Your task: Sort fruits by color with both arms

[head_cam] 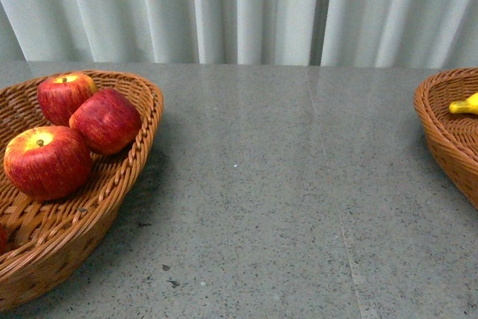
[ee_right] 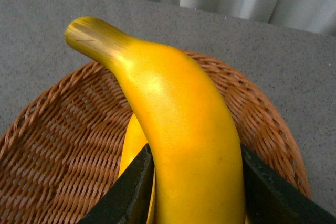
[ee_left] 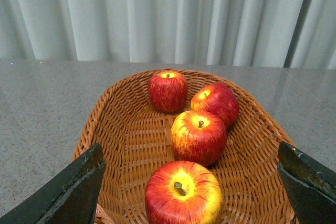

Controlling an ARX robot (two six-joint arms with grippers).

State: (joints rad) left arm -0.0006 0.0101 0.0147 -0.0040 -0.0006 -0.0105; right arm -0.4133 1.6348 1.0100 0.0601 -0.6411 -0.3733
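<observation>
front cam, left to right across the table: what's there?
Left wicker basket holding four red apples → bare grey tabletop → right wicker basket at the frame edge, with a yellow banana tip showing.

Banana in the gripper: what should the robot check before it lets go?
1. Right gripper around banana: ok.
2. Banana over the right basket: ok.
3. Second banana underneath, room beside it: ok.
4. Only yellow fruit in that basket: cannot tell, part hidden.
5. Left gripper open, holding nothing: ok.
6. Four apples in the left basket: ok.
</observation>
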